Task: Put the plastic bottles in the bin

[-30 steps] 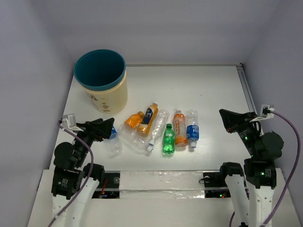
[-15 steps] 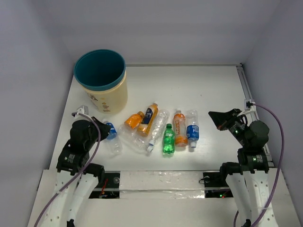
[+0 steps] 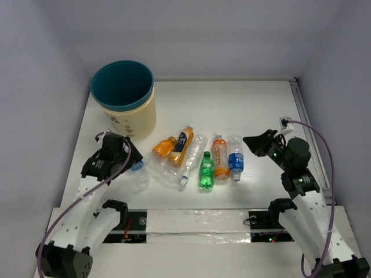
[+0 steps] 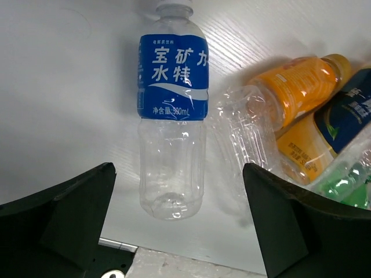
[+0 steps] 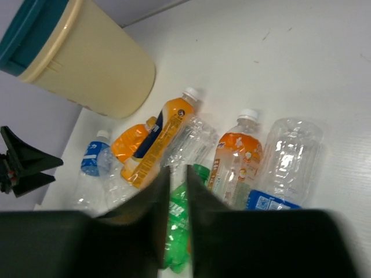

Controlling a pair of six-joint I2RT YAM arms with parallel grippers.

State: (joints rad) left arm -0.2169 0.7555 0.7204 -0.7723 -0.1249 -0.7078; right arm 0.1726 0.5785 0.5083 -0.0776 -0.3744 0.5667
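Several plastic bottles lie in a loose row mid-table: a clear blue-labelled one at the left, two orange ones, a clear one, a green one, an orange-labelled one and another blue-labelled one. The teal-rimmed cream bin stands upright at the back left. My left gripper is open just above the left blue-labelled bottle, its jaws wide on either side of the bottle's base. My right gripper is shut and empty, hovering right of the row, pointing at the green bottle.
Grey walls close in the table on the left, back and right. A metal rail runs along the right edge. A taped strip lies along the near edge between the arm bases. The bin's outer wall shows in the right wrist view.
My left arm has swung forward and down over the left blue-labelled bottle. My right arm has moved left toward the row of bottles. The bottles have not moved.
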